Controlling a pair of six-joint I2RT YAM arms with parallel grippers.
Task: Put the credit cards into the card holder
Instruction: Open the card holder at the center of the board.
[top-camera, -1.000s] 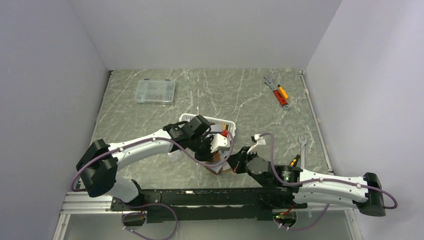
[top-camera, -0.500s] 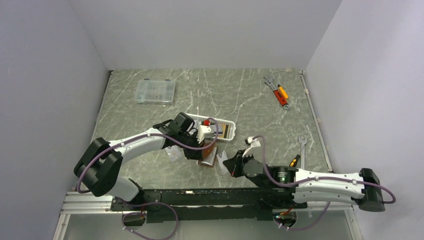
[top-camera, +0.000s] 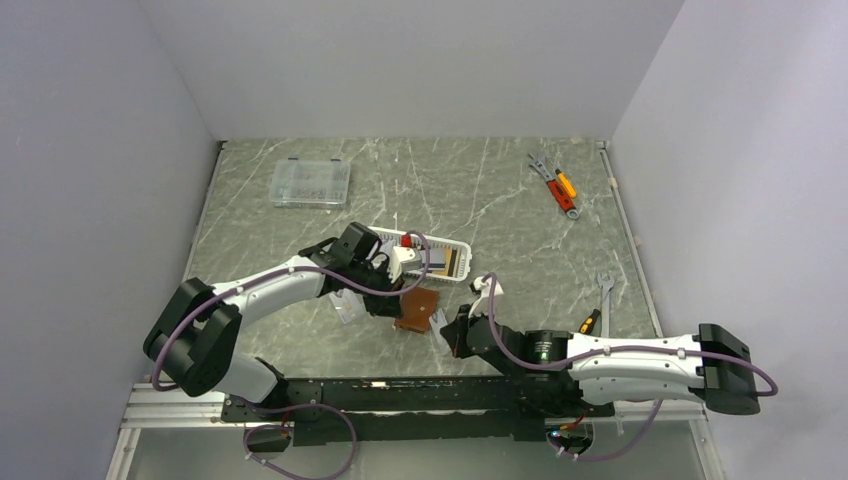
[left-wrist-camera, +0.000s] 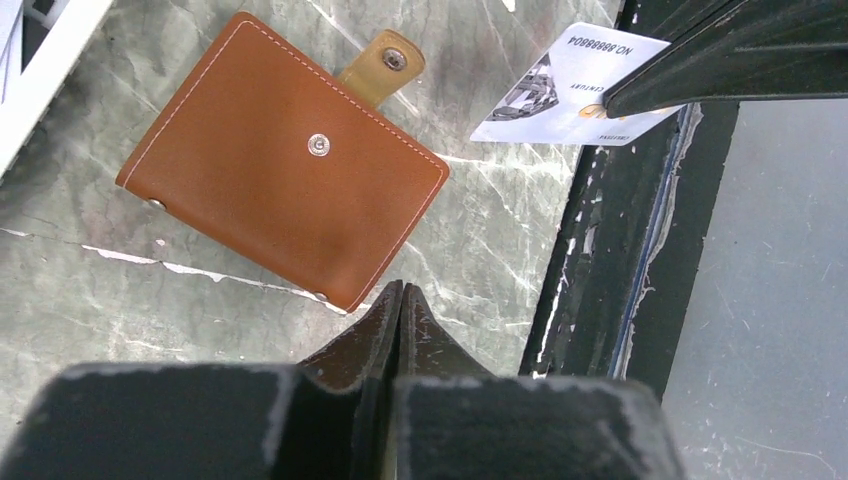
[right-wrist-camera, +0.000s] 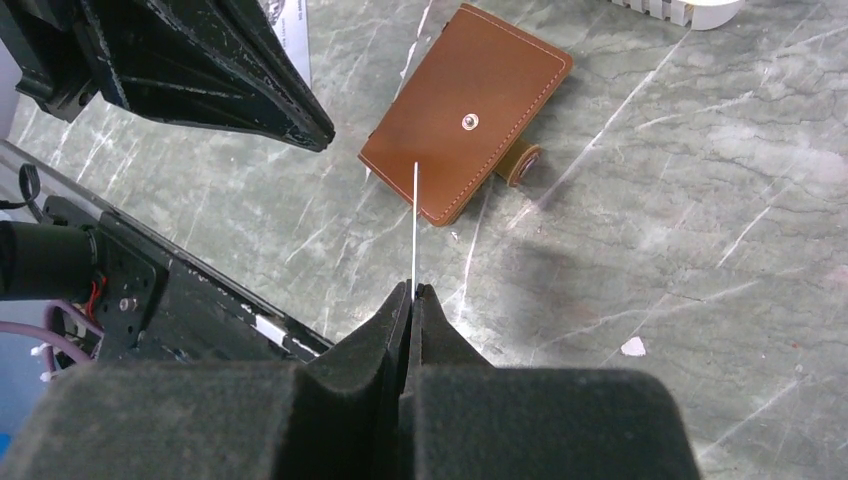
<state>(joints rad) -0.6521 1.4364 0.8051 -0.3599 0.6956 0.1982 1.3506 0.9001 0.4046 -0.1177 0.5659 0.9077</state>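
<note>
A card holder (left-wrist-camera: 285, 170) of smooth tan leather, softly matt, with pale stitching and a shiny metal snap stud (left-wrist-camera: 319, 145). Under it is the table (left-wrist-camera: 100, 290) — grey-green stone look, white-veined, faintly glossy. At one o'clock in the left wrist view, a glossy white plastic credit card (left-wrist-camera: 560, 95). At eleven o'clock overhead, a clear plastic compartment box (top-camera: 311, 183).

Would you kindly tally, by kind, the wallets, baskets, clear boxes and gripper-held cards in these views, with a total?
Brown wallet: 1
White basket: 1
Clear compartment box: 1
Card held in the right gripper: 1
Total: 4
</note>
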